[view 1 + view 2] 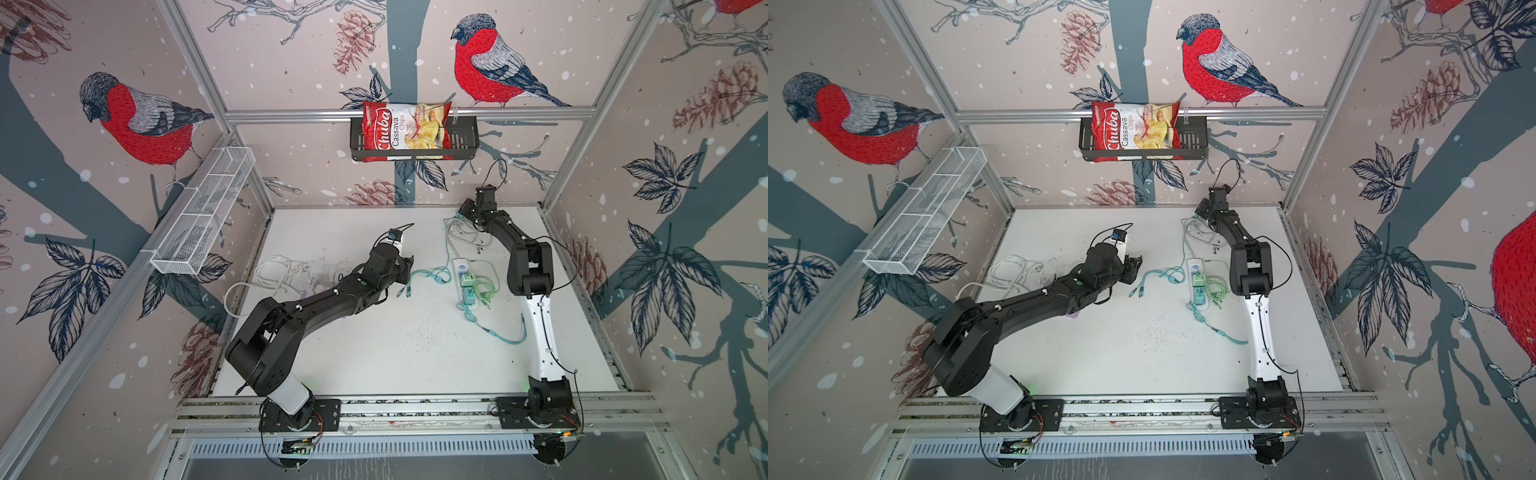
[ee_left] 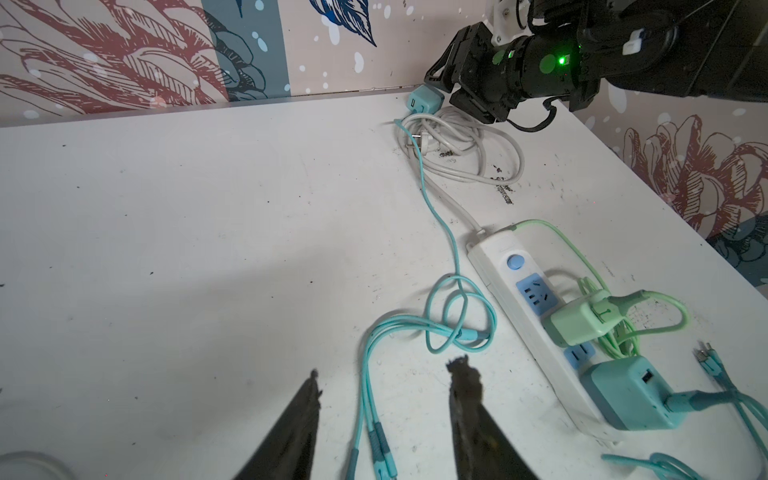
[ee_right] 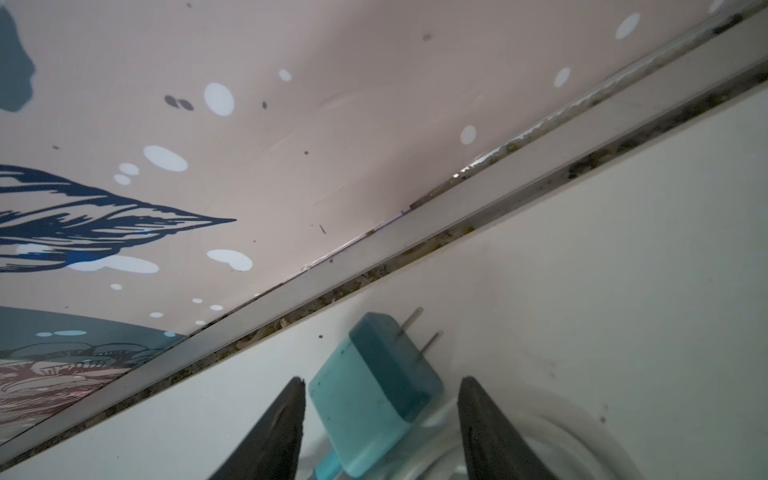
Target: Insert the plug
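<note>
The plug (image 3: 374,390) is a teal adapter with two bare prongs, lying on a white coiled cord at the table's back edge; it also shows in the left wrist view (image 2: 424,102). My right gripper (image 3: 382,380) stands open astride it, one finger close to its side and a clear gap at the other. The white power strip (image 2: 505,249) lies mid-right on the table (image 1: 461,266), with a free blue socket (image 2: 536,295) near its switch. My left gripper (image 2: 386,368) hangs open over loose teal cable ends (image 2: 365,415), holding nothing.
A green adapter (image 2: 577,322) and another teal adapter (image 2: 627,392) sit in the strip. The strip's white cord (image 2: 469,149) coils by the back wall. More white cables (image 1: 278,270) lie at the left. A chips bag (image 1: 407,124) sits in a wall basket.
</note>
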Robot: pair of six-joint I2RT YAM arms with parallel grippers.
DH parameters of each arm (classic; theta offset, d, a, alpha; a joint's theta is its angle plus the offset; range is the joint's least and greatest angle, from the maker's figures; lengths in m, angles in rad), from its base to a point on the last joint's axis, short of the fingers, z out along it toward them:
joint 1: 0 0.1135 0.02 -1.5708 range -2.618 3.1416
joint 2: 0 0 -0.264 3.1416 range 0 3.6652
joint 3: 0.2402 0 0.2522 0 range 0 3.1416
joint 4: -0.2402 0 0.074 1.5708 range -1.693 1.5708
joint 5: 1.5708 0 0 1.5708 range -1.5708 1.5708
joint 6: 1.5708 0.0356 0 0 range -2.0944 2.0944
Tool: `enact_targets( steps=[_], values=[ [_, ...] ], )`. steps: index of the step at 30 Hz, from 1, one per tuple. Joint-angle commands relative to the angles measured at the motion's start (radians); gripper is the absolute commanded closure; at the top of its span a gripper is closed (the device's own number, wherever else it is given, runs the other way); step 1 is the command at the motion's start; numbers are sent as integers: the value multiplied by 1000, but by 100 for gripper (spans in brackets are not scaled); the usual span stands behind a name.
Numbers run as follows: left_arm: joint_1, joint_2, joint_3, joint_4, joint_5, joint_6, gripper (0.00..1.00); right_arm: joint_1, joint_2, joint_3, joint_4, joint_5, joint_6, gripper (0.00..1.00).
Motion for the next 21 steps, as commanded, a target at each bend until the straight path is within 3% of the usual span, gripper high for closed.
enact_targets(
  steps=[1,7,21],
  values=[
    [3,-14,-6,3,-29,-5,50,-12,20,26,43,-44,19,40],
    [3,-7,-5,5,-25,-7,50,-16,100,142,-3,-121,33,40],
    [2,-14,-27,27,-34,-15,50,18,139,166,-66,-302,-43,47]
  ],
)
